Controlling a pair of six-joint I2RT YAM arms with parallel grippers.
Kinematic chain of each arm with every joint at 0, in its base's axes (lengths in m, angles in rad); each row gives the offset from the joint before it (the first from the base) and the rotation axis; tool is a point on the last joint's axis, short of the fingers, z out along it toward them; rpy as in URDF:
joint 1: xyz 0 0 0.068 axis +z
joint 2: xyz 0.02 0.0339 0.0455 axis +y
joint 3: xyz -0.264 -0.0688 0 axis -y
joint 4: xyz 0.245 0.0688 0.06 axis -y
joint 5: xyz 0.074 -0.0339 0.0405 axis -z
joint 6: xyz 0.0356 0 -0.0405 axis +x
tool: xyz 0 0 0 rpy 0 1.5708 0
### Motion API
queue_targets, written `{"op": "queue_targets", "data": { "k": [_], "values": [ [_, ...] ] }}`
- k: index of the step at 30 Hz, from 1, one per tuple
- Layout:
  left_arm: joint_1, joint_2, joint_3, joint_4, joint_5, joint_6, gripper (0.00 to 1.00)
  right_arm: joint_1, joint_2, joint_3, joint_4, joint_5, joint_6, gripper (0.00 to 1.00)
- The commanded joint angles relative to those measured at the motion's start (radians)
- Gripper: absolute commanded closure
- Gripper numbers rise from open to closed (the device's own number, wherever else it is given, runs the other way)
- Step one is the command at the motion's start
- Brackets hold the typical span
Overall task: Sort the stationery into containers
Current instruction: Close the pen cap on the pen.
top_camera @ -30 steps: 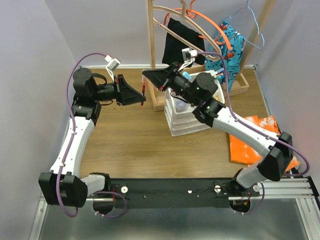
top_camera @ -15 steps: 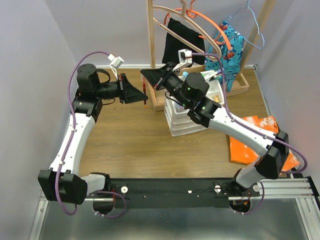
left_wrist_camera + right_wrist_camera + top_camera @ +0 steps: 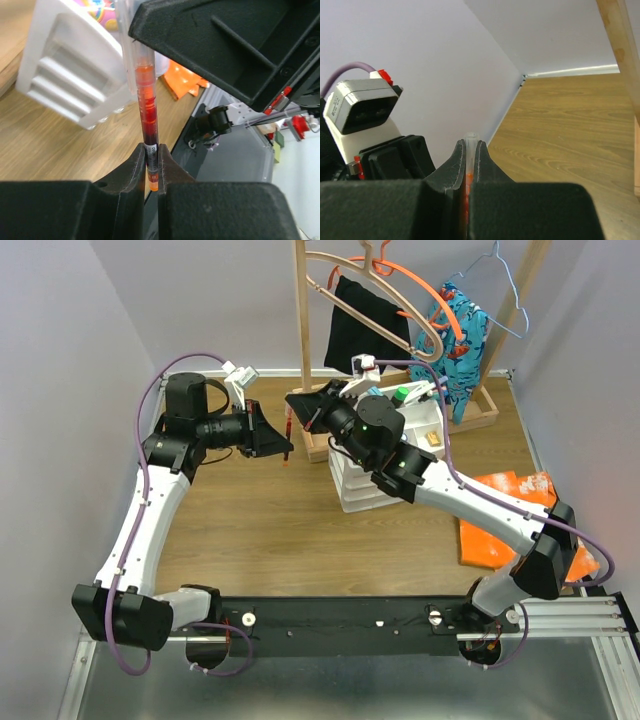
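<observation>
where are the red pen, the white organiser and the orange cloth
red pen (image 3: pixel 148 112), left wrist view, mid-barrel
white organiser (image 3: pixel 356 490), top external view, lower drawers
orange cloth (image 3: pixel 483 548), top external view, left part

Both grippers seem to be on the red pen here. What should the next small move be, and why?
Probably open the right gripper. It and the left gripper are both shut on the red pen, at opposite ends, in mid-air. The right arm lies over the white organiser, so releasing on the left frees it to drop the pen there.
</observation>
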Motion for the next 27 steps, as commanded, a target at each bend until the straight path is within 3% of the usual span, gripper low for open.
{"op": "queue_targets", "data": {
  "k": [1,21,27],
  "values": [
    [0.03,-0.04,0.122,0.293,-0.212,0.093,1.0,0.104,0.042,-0.117,-0.459,-0.144,-0.011,0.99],
    [0.024,0.006,0.145,0.399,-0.196,0.015,1.0,0.144,0.111,-0.098,-0.41,-0.207,-0.016,0.99],
    [-0.042,0.027,0.232,0.237,-0.313,0.205,1.0,0.144,0.145,-0.043,-0.48,-0.172,0.024,0.99]
  ]
}}
